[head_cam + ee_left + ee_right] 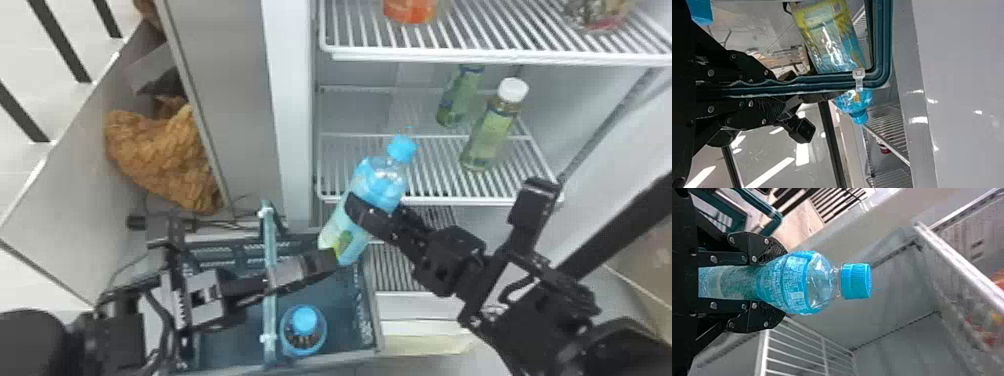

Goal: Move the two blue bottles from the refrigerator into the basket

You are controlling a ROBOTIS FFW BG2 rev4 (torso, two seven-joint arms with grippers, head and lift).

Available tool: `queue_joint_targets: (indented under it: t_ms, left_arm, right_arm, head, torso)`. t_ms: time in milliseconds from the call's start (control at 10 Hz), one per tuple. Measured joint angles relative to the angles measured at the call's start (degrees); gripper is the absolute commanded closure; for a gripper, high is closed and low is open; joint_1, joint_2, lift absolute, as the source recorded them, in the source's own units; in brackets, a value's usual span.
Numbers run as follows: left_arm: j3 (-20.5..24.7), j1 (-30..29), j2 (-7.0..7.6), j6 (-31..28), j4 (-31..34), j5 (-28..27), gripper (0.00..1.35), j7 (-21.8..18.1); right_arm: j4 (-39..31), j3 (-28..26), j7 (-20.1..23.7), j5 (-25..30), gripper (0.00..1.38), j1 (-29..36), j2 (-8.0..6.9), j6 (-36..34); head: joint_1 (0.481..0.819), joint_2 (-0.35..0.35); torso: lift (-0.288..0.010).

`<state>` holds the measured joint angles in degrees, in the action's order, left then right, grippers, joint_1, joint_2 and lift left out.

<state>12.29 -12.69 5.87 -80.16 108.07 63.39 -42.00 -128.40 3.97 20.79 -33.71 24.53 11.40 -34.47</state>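
One bottle (304, 334) is in the basket (345, 300), one's left: right end effector (783, 282) grips the second bottle (377, 185), left end effector (774, 91) the handle (270, 320)!

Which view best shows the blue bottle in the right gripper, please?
The right wrist view: the blue bottle shows its cap and shoulder unobstructed. The head view shows it tilted, partly behind a finger; in the left wrist view, the basket handle crosses it.

Basket (374, 320) crossed by upright handle (269, 320); far side overhung by tilted blue bottle (345, 235) and left gripper (330, 257). Near side obstructed by standing bottle (304, 321); bare floor exposed beyond it. Middle shelf (450, 200) partly blocked by two green-labelled bottles (487, 135).
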Motion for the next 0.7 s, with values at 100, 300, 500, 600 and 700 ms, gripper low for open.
queue_joint_targets:
  t_ms: [100,300,500,600,700]
  left_arm:
    - [0.0,0.0,0.01,0.1,0.0,0.1,1.20,0.1]
    - [-0.4,0.1,0.02,0.5,0.0,0.5,1.20,0.1]
    - [-0.6,0.2,0.02,0.7,0.0,0.8,1.20,0.1]
    - [-0.6,0.1,0.02,0.8,0.0,0.9,1.20,0.1]
    - [-0.6,0.0,0.02,0.9,0.0,1.1,1.20,0.1]
  right_arm:
    - [1.2,1.2,0.3,-0.7,1.27,-0.3,0.06,-0.8]
    - [3.9,3.8,0.6,-1.2,1.04,-1.5,0.19,-1.4]
    - [8.3,5.0,3.1,-2.1,0.23,-4.0,0.23,-1.5]
    - [9.4,5.1,3.5,-2.8,0.05,-4.5,0.27,-1.5]
    - [9.6,5.1,3.5,-3.3,0.11,-4.4,0.27,-1.5]
  head:
    - [0.695,-0.016]
    - [0.695,0.021]
    - [0.695,0.035]
    - [0.695,0.041]
    - [0.695,0.044]
  torso:
    - [-0.220]
    - [-0.220]
    - [-0.220]
    - [-0.220]
    - [-0.220]
